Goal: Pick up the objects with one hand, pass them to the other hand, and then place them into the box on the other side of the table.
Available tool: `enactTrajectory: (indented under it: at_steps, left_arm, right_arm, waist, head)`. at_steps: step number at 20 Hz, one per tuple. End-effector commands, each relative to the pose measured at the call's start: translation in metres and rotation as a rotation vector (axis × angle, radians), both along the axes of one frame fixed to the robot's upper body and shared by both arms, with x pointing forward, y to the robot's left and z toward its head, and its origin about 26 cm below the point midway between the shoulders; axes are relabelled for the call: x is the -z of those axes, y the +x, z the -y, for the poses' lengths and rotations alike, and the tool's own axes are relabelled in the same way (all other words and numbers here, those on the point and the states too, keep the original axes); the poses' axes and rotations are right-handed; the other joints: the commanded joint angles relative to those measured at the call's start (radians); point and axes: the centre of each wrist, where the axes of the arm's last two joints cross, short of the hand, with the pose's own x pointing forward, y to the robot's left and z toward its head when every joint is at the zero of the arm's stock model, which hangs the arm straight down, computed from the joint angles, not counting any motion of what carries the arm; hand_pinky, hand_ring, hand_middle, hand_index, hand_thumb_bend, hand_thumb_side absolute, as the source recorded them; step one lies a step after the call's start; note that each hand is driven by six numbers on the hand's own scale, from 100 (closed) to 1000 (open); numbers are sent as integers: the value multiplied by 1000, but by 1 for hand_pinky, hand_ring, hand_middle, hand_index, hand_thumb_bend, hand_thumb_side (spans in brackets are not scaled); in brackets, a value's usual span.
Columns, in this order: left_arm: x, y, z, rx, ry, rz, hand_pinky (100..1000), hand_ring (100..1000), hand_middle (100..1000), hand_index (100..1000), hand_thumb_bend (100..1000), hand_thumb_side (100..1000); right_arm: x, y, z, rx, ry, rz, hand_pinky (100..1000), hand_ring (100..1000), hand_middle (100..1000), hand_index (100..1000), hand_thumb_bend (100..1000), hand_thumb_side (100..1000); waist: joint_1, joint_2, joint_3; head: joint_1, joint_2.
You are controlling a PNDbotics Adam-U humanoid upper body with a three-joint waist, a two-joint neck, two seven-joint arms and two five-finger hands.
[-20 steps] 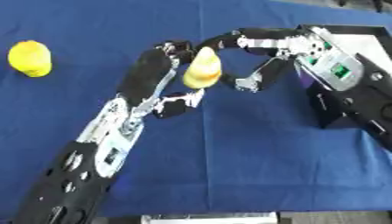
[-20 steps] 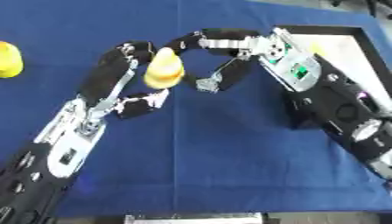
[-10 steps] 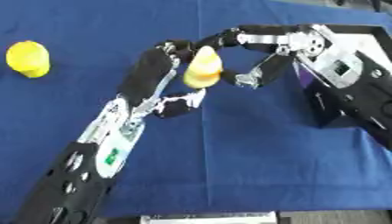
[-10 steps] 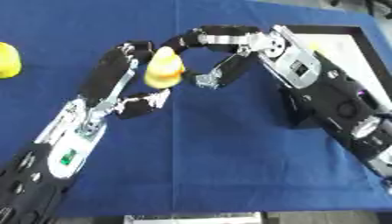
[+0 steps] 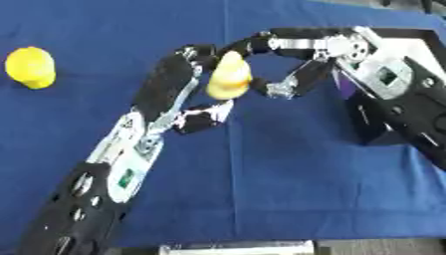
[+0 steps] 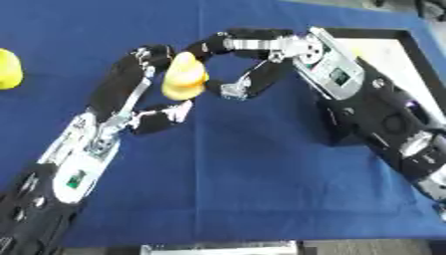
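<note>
A: Yellow pear-shaped object [image 5: 229, 77] up off the table, mid-centre, pinched between fingers and thumb of the left hand [image 5: 178, 84]. Looks light and rigid, likely smooth plastic, so probably slippery at the narrow top.

B: Best taken round the wide lower belly, then. Right hand [image 5: 283, 67]?

A: Curled around the object from the far side, fingertips at its flank; cannot tell whether actually touching or closed on it.

B: And the surroundings?

A: Blue cloth over the table [image 5: 261, 189], flat, soft enough for a gentle landing. Second yellow object [image 5: 31, 67] well apart at the left edge. Black-rimmed box [image 6: 393, 55] at the right, partly hidden behind the right arm.
</note>
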Motion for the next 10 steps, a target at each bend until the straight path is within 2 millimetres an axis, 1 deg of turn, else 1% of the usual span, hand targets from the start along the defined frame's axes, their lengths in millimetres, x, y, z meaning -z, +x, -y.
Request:
enactTrajectory:
  at_steps: [1,3,6,10]
  left_arm:
    - [-17,-2,3,1,-54,33,732,567,497,558,100,169]
    - [-19,-2,4,3,-56,37,732,567,497,558,100,170]
    - [-18,-2,4,3,-57,34,732,566,496,558,100,173]
    - [-19,-3,6,8,-62,36,732,566,496,558,100,179]
  right_arm:
    - [-8,-5,-7,-217,-173,101,891,1000,621,826,100,440]
    - [-8,-6,-9,-221,-172,102,893,1000,634,843,100,448]
    - [-7,-6,-11,-231,-184,106,899,1000,686,899,100,511]
    - [-6,-6,-14,-241,-191,110,901,1000,704,917,100,515]
  waist:
    - [-9,-2,-4]
    - [-9,-2,-5]
    - [-9,-2,-7]
    - [-9,-1,-8]
  head:
    - [-3,6]
    - [-4,6]
    - [-5,6]
    - [-8,6]
